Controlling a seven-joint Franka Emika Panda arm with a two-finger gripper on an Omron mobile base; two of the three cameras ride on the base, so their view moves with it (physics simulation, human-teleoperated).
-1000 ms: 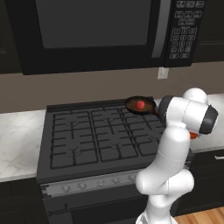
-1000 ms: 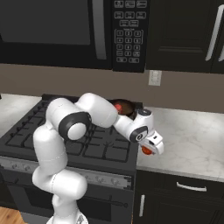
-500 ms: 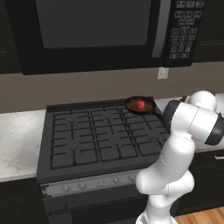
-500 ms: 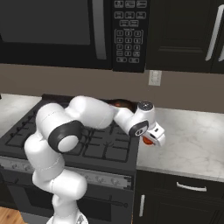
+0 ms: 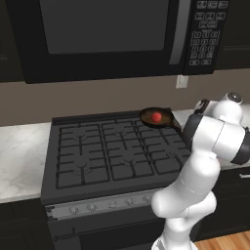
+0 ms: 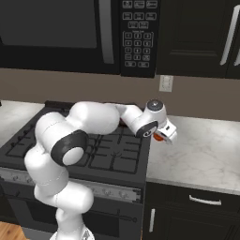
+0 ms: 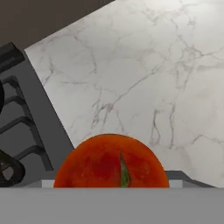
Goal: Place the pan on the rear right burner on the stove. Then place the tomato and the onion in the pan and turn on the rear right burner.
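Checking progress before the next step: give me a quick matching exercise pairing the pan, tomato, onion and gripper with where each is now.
Things:
1. pan
2. tomato
3. onion
4. gripper

Places or states:
A. between the gripper's jaws
B. on the stove's rear right burner
C. above the marble counter beside the stove
D. inside the pan

Pairs: 1-B, 2-A, 3-D, 4-C
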